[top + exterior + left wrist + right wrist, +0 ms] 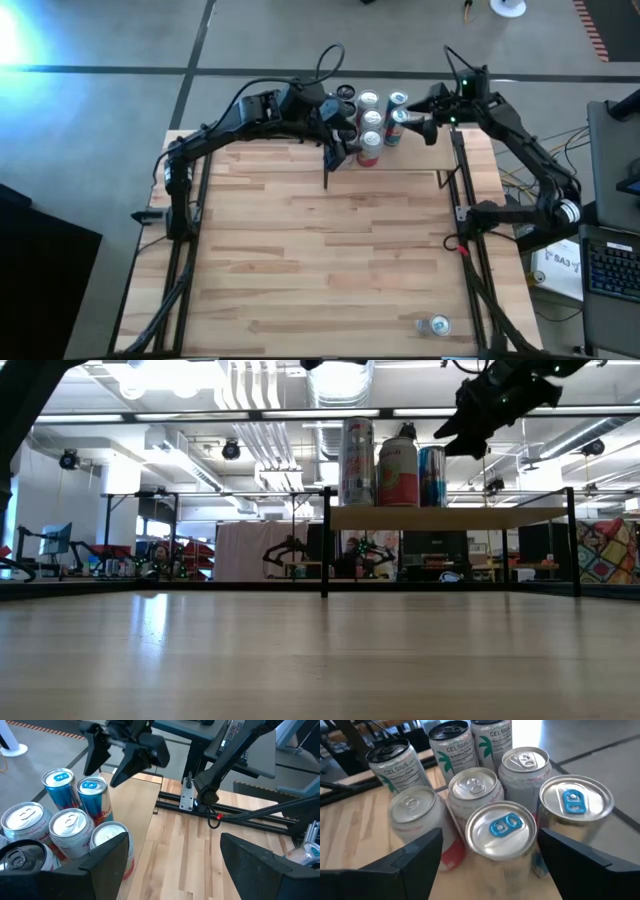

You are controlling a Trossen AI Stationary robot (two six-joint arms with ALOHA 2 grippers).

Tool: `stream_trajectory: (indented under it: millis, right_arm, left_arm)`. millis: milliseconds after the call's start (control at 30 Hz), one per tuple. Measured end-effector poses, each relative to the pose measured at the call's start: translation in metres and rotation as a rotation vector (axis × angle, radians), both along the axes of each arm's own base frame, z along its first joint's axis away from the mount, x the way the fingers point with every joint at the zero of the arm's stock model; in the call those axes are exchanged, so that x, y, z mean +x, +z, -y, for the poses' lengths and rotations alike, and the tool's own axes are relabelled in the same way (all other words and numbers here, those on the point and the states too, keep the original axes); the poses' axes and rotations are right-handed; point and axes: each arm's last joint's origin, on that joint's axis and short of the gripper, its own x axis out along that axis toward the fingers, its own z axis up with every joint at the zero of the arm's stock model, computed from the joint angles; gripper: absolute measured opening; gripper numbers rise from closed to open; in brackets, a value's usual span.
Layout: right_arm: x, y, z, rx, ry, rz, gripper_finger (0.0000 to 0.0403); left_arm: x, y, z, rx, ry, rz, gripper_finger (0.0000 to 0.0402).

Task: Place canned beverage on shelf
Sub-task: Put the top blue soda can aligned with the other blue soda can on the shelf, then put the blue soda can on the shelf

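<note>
Several cans (pixel 372 122) stand upright in a cluster on the pale wood shelf (pixel 410 160) at the table's far middle; the low view shows them on the raised panel (pixel 450 517). My right gripper (pixel 490 857) is open and hovers above the cluster's right side, its fingers standing either side of a blue-tabbed can (pixel 502 832); the low view shows it above the can tops (pixel 480 415). My left gripper (pixel 175 870) is open and empty just above the cluster's near left side (pixel 345 145).
One more can (pixel 437 325) stands on the butcher-block tabletop near its front right corner. Thin black rods (pixel 325 540) hold the shelf up. Both arms' bases and black rails (pixel 465 215) run along the table's sides.
</note>
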Motion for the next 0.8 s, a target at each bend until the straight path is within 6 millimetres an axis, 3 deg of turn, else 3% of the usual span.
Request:
stream_trajectory:
  millis: [133,300,467,667,800]
  right_arm:
    - [-0.006,0.012,-0.013,0.047,-0.026,-0.028,0.0308]
    - [-0.021,0.024,-0.034,0.109,-0.221,-0.062,0.0298]
    - [-0.037,0.034,-0.069,0.160,-0.320,-0.024,0.0287]
    - [-0.046,0.026,-0.112,0.295,-0.259,-0.035,0.0264]
    - [-0.048,0.014,-0.128,0.374,-0.248,-0.025,0.0245]
  left_arm:
    - [-0.001,0.002,0.003,0.006,-0.009,0.001,0.0290]
    - [-0.012,0.006,0.013,0.065,-0.006,-0.045,0.0290]
    - [-0.012,-0.004,0.025,0.103,0.006,-0.142,0.0290]
    - [0.002,-0.019,0.047,0.124,-0.080,-0.144,0.0290]
    - [0.023,-0.031,0.054,0.061,-0.202,-0.002,0.0290]
